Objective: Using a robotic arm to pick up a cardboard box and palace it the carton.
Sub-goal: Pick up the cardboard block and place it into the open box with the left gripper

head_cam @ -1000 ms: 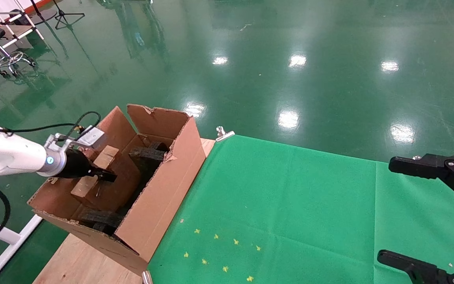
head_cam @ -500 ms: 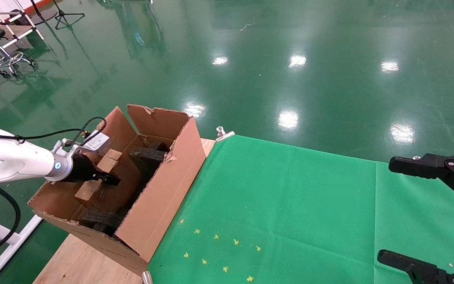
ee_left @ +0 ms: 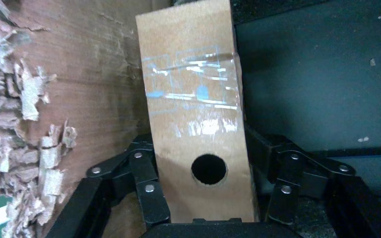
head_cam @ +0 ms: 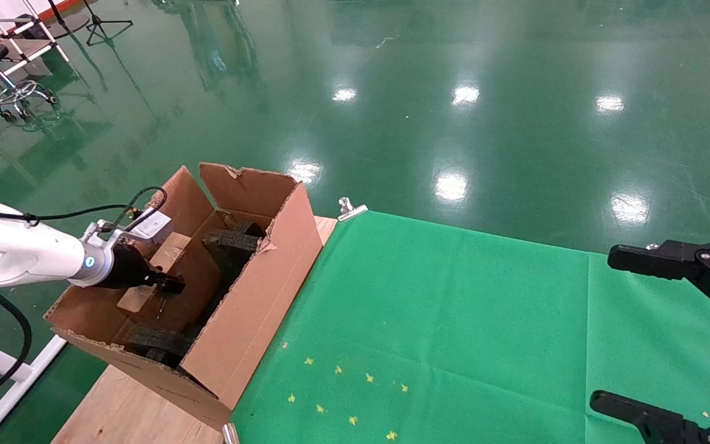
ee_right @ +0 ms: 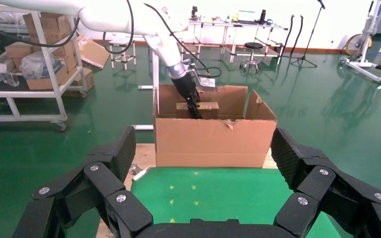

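Robotics lab: glossy green floor (head_cam: 453,92), stocked shelving (ee_right: 34,54), tripod stands (ee_right: 310,34)

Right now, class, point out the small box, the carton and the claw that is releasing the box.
small box (ee_left: 193,119), left wrist view, its taped face.
carton (head_cam: 256,296), head view, its outer side wall.
left claw (head_cam: 167,282), head view, its fingertips at the box.

White robotic arm (head_cam: 16,256) extended forward with wrist angled down, left gripper (ee_left: 203,198) opening on both sides of a box, letting it go, right gripper (ee_right: 203,168) parked, jaws spread wide
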Action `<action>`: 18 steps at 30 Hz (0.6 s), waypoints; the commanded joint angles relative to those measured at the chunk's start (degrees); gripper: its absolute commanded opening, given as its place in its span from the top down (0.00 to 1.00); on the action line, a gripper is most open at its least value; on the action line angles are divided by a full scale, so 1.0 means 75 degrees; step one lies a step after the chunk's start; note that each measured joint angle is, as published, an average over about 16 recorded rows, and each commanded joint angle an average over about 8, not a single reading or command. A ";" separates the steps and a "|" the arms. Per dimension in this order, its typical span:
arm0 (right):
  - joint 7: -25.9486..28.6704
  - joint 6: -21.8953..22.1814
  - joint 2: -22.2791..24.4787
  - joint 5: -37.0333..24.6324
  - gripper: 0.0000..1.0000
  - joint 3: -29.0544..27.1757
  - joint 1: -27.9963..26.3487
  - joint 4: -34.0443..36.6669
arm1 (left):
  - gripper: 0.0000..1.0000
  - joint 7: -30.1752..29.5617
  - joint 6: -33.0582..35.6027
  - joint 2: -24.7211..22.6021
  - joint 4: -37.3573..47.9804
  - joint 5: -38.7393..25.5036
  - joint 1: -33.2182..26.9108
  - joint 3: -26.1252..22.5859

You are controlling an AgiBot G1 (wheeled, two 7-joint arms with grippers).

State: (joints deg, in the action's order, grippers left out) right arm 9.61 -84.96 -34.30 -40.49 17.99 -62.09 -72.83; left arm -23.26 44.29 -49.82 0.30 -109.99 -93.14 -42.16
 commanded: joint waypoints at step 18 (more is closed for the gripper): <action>-0.0002 0.0000 0.0000 0.0001 0.00 0.0003 -0.0001 0.0002 | 0.00 0.0546 0.0950 0.0509 -0.0511 0.0772 -0.0347 0.0534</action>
State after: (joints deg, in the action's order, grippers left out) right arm 9.60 -84.96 -34.30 -40.48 18.01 -62.10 -72.82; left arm -18.84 52.86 -45.38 -3.59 -103.06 -95.77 -37.46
